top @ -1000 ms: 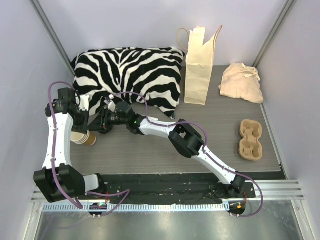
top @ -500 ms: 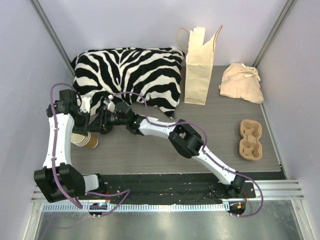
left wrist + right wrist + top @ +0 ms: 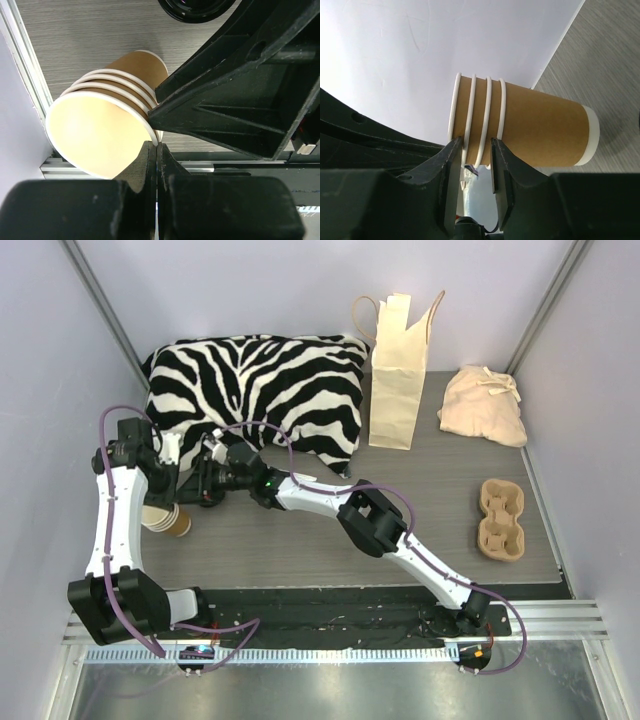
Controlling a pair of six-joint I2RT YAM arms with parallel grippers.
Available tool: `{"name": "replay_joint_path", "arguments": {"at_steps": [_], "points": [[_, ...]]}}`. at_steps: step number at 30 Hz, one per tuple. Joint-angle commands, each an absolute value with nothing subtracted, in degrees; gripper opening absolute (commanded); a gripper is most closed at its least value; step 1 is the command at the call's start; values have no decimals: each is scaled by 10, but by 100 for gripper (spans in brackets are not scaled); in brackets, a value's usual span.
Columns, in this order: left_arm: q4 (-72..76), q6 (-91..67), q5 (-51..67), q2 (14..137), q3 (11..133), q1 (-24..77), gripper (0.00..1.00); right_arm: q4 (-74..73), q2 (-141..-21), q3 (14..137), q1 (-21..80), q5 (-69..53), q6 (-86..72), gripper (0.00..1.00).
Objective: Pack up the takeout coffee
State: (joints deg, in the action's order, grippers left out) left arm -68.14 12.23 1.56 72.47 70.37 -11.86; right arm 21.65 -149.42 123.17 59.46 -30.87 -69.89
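Note:
A stack of several nested brown kraft-paper cups point(image 3: 170, 523) hangs tilted just above the table at the left. My left gripper point(image 3: 157, 146) is shut on the rim of the innermost cup point(image 3: 97, 131), one finger inside its mouth. My right gripper point(image 3: 474, 148) reaches across from the right. Its fingers point(image 3: 451, 155) stand a narrow gap apart, astride two white rims at the edge of the stack point(image 3: 535, 127), not clamped on it. In the top view the right gripper point(image 3: 203, 487) is just right of the left one point(image 3: 163, 502).
A flat black lid point(image 3: 197, 7) lies on the table beyond the cups. A zebra cushion point(image 3: 260, 390) sits behind, a paper bag point(image 3: 398, 380) stands at back centre, a beige cloth pouch point(image 3: 485, 405) at back right, and a pulp cup carrier point(image 3: 500, 520) at right. The left wall is close.
The left gripper and the cup stack have hardly moved. The right gripper has edged a little left toward the stack.

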Motion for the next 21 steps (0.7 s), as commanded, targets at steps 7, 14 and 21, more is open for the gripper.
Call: {"name": "replay_joint_path", "arguments": {"at_steps": [7, 14, 21], "points": [[-678, 122, 26, 699, 746, -116, 0, 148, -1499, 1275, 608, -283, -609, 34], [-676, 124, 18, 697, 752, -116, 0, 121, -1502, 1278, 609, -273, -583, 34], [-675, 131, 8, 694, 753, -116, 0, 118, -1503, 1280, 609, -272, -573, 34]]}}
